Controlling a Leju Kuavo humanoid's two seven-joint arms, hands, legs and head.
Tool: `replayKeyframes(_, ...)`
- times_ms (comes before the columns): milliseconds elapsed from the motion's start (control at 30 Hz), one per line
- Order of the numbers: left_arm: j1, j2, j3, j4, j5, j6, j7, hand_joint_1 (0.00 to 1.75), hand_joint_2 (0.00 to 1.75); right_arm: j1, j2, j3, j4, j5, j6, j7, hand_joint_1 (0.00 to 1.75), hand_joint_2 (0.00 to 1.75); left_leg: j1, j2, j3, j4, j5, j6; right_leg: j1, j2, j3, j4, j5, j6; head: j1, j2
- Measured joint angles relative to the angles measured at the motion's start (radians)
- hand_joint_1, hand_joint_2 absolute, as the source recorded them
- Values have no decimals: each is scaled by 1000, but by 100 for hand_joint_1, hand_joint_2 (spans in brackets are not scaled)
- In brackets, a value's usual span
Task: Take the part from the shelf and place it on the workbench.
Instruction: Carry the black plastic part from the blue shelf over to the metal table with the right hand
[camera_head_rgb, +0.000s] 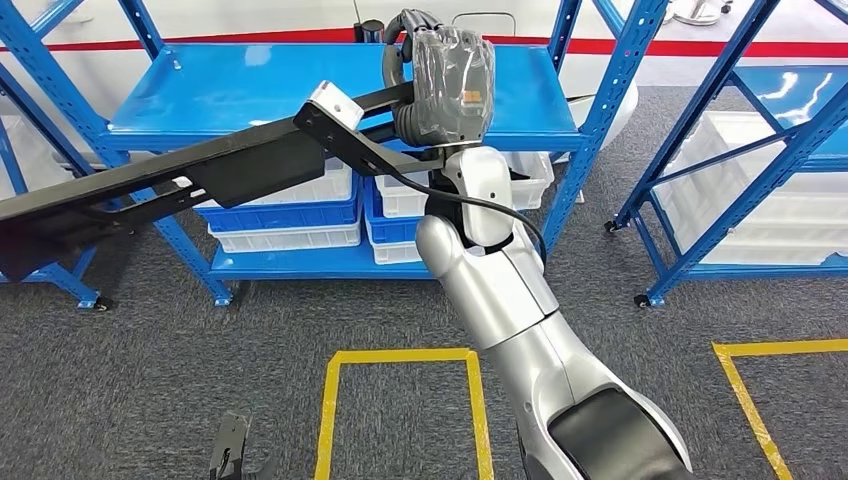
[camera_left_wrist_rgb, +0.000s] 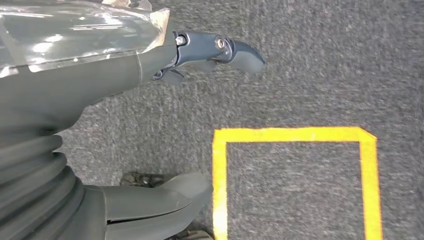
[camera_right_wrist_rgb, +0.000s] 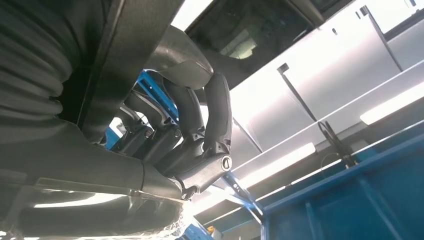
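The right robot hand (camera_head_rgb: 445, 85) grips a long black metal part (camera_head_rgb: 180, 185) reaching toward 9 o'clock, before the blue shelf (camera_head_rgb: 250, 90). The left robot hand (camera_left_wrist_rgb: 100, 100) hangs empty, fingers apart, over grey carpet (camera_left_wrist_rgb: 320, 65).

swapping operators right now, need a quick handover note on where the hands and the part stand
Right robot hand: raised in front of the blue shelf, holding one end of the long black part; the right wrist view shows its fingers wrapped around it.
Left robot hand: hanging over the grey carpet near a yellow tape square, holding nothing, fingers apart.
Part: off the shelf, in the air, reaching out to the left.
Done: pickup.
Left: carry it to the workbench and set it down.
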Motion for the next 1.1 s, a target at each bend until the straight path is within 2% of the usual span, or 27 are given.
replayKeyframes(67, 0, 1, 1, 0, 5, 1, -3, 0, 175, 0, 0, 2, 1, -17, 0, 1, 175, 175, -1, 1, -30, 1, 25, 9, -1, 2, -41, 132, -93, -10, 5, 0)
replayKeyframes(100, 1, 2, 2, 0, 8, 1, -5, 0, 175, 1, 0, 3, 1, -26, 0, 1, 175, 175, -2, 2, -47, 1, 38, 10, -1, 3, -54, 198, -123, -9, 6, 0)
replayKeyframes(133, 2, 3, 4, 0, 9, 1, -6, 0, 175, 1, 0, 5, 1, -35, 0, 2, 175, 175, -3, 2, -64, 2, 51, 10, -1, 3, -55, 245, -136, -5, 7, 0)
replayKeyframes(167, 2, 4, 5, 0, 9, 0, -7, 0, 175, 2, 0, 6, 1, -43, -1, 2, 175, 175, -4, 3, -81, 2, 64, 9, -1, 3, -39, 257, -130, 3, 7, 0)
replayKeyframes(200, 3, 6, 6, -1, 8, -1, -8, 0, 175, 3, 0, 8, 1, -50, -2, 2, 175, 175, -6, 3, -96, 3, 77, 7, -1, 4, -5, 232, -113, 9, 8, 0)
replayKeyframes(233, 3, 6, 7, -1, 6, -3, -8, 0, 175, 4, 1, 8, 1, -55, -3, 2, 175, 175, -7, 2, -110, 3, 89, 5, 1, 4, 46, 176, -99, 10, 8, 0)
replayKeyframes(300, 3, 5, 7, -1, -3, -8, -8, 0, 175, 7, 2, 8, -3, -57, -5, 0, 175, 175, -9, 1, -128, 3, 111, -3, 8, 4, 164, 25, -105, -3, 7, 0)
replayKeyframes(333, 3, 4, 8, -1, -8, -10, -8, 0, 175, 11, 2, 8, -4, -56, -7, -3, 175, 175, -9, 2, -132, 1, 121, -8, 13, 4, 199, -29, -115, -10, 7, 0)
replayKeyframes(367, 4, 3, 8, -1, -12, -10, -7, 0, 175, 16, 1, 8, -6, -56, -11, -8, 175, 175, -8, 2, -134, -3, 132, -15, 17, 4, 215, -60, -122, -15, 7, 0)
replayKeyframes(433, 5, 2, 8, 0, -8, -5, -4, 0, 175, 27, 1, 8, -5, -67, -21, -23, 175, 175, -5, 2, -140, -11, 144, -29, 16, 4, 203, -72, -105, -23, 9, 0)
replayKeyframes(467, 6, 2, 9, 0, -4, -2, -3, 0, 175, 30, 1, 10, -3, -77, -27, -29, 175, 175, -4, 1, -147, -2, 127, -36, 12, 3, 197, -76, -93, -31, 9, 0)
replayKeyframes(500, 7, 2, 11, 0, -1, 0, -3, 0, 175, 32, 2, 13, 0, -88, -32, -31, 175, 175, -3, -1, -158, 24, 90, -42, 8, 2, 188, -79, -80, -38, 6, 0)
replayKeyframes(567, 9, 3, 14, 0, 0, 0, -3, 0, 175, 33, 2, 21, 6, -101, -38, -31, 175, 175, 1, -2, -189, 133, -13, -54, 5, 1, 163, -78, -55, -47, -2, 0)
replayKeyframes(600, 9, 4, 15, 0, 0, 0, -3, 0, 175, 33, 2, 25, 8, -104, -39, -30, 175, 175, 3, -2, -204, 197, -48, -59, 5, 1, 148, -76, -44, -47, -4, 0)
replayKeyframes(633, 10, 5, 15, 0, 0, 0, -3, 0, 175, 34, 2, 27, 11, -106, -40, -29, 175, 175, 4, -2, -212, 249, -64, -63, 5, 1, 134, -75, -33, -46, -5, 0)
replayKeyframes(667, 10, 5, 15, 0, 0, 0, -3, 0, 175, 35, 2, 29, 14, -108, -40, -29, 175, 175, 5, -2, -213, 280, -62, -65, 5, 1, 121, -73, -24, -45, -5, 0)
replayKeyframes(700, 10, 6, 16, 0, 0, 0, -3, 0, 175, 37, 2, 30, 16, -108, -41, -28, 175, 175, 6, -2, -202, 287, -46, -66, 5, 1, 108, -71, -16, -43, -5, 0)
replayKeyframes(733, 10, 6, 16, 0, 0, 0, -3, 0, 175, 37, 2, 30, 18, -109, -41, -28, 175, 175, 6, -2, -176, 265, -23, -66, 4, 2, 97, -68, -9, -40, -6, 0)
replayKeyframes(767, 10, 7, 16, 0, 0, 0, -3, 0, 175, 38, 2, 30, 19, -109, -41, -28, 175, 175, 7, -2, -135, 219, -3, -66, 3, 2, 86, -65, -3, -36, -6, 0)
replayKeyframes(833, 8, 7, 16, -1, 2, 1, -4, 0, 175, 37, 2, 31, 21, -112, -42, -28, 175, 175, 6, -5, -35, 89, -2, -61, 5, 2, 66, -59, 11, -25, -6, 0)
replayKeyframes(867, 8, 8, 16, -1, 6, 2, -6, 0, 175, 36, 2, 32, 21, -119, -44, -29, 175, 175, 4, -6, -3, 41, -12, -55, 6, 1, 61, -57, 19, -18, -6, 0)
replayKeyframes(900, 9, 8, 18, -1, 12, 5, -10, 0, 175, 35, 2, 37, 21, -132, -46, -31, 175, 175, 0, -8, 11, 14, -22, -48, 7, 0, 57, -57, 26, -11, -5, 0)
replayKeyframes(967, 15, 9, 27, -2, 32, 10, -22, 0, 175, 30, 2, 57, 24, -176, -51, -30, 175, 175, -2, -6, 5, 4, -12, -28, 5, 0, 50, -57, 37, 1, -3, 0)
replayKeyframes(1000, 18, 11, 34, -2, 42, 12, -29, 0, 175, 25, 2, 73, 26, -204, -54, -26, 175, 175, -2, -3, -1, 2, -4, -18, 3, 1, 39, -48, 28, 3, -3, 0)
replayKeyframes(1033, 20, 13, 40, -2, 51, 13, -36, 0, 175, 18, 1, 89, 29, -229, -58, -20, 175, 175, 0, -1, -9, -1, 6, -7, 2, 2, 26, -24, 6, 2, 0, 0)
replayKeyframes(1100, 24, 18, 55, -3, 67, 13, -47, 0, 175, 0, 1, 126, 34, -278, -66, -4, 175, 175, 0, 2, -31, -1, 26, 6, 1, 4, -16, 91, -76, -7, 5, 0)
